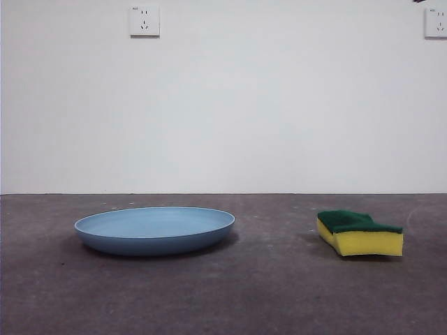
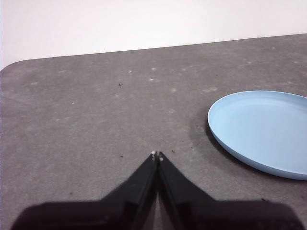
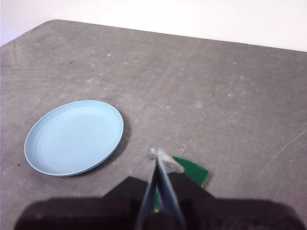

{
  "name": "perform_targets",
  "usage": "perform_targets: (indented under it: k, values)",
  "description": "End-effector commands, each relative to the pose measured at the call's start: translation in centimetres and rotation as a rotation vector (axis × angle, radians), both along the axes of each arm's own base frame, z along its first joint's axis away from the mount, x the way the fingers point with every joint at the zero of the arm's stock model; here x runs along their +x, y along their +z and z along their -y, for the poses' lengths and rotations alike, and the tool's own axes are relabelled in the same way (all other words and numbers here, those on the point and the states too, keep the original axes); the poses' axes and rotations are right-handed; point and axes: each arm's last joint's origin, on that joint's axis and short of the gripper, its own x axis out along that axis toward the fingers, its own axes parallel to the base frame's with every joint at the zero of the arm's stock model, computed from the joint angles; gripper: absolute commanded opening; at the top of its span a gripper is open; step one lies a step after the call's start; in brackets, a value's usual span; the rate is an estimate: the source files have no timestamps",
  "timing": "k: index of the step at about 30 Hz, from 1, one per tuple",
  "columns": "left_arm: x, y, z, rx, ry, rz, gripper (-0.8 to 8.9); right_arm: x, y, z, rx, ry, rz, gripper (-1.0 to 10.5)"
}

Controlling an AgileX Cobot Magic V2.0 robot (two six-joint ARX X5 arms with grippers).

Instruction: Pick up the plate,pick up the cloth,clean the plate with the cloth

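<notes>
The light-blue plate (image 1: 154, 229) lies flat on the grey table, left of centre in the front view. It also shows in the left wrist view (image 2: 264, 130) and the right wrist view (image 3: 74, 137). The cloth, a yellow sponge with a dark green layer (image 1: 360, 232), lies on the table to the right of the plate. My left gripper (image 2: 157, 155) is shut and empty, above bare table beside the plate. My right gripper (image 3: 157, 154) is shut and empty, above the sponge, whose green corner (image 3: 193, 169) shows partly hidden behind the jaws.
A white wall with two sockets (image 1: 144, 21) stands behind the table. A black tip of an arm (image 1: 419, 1) shows at the top right corner of the front view. The table's rounded far corner (image 2: 14, 67) shows in the left wrist view.
</notes>
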Motion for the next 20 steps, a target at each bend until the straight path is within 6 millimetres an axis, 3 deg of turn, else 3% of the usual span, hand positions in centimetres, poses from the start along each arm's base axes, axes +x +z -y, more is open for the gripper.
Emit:
perform_targets:
  k: [1,14,20]
  values:
    - [0.1,-0.4,0.0,-0.002,0.005,-0.010,-0.03,0.0,-0.1,0.0,0.006,-0.004,0.000,0.0]
    - [0.1,-0.4,0.0,-0.002,0.005,-0.009,-0.03,-0.1,-0.1,0.1,0.007,-0.004,0.001,0.0]
    - [0.1,-0.4,0.0,-0.002,0.005,-0.009,-0.03,-0.6,0.2,1.5,-0.081,-0.058,0.081,0.0]
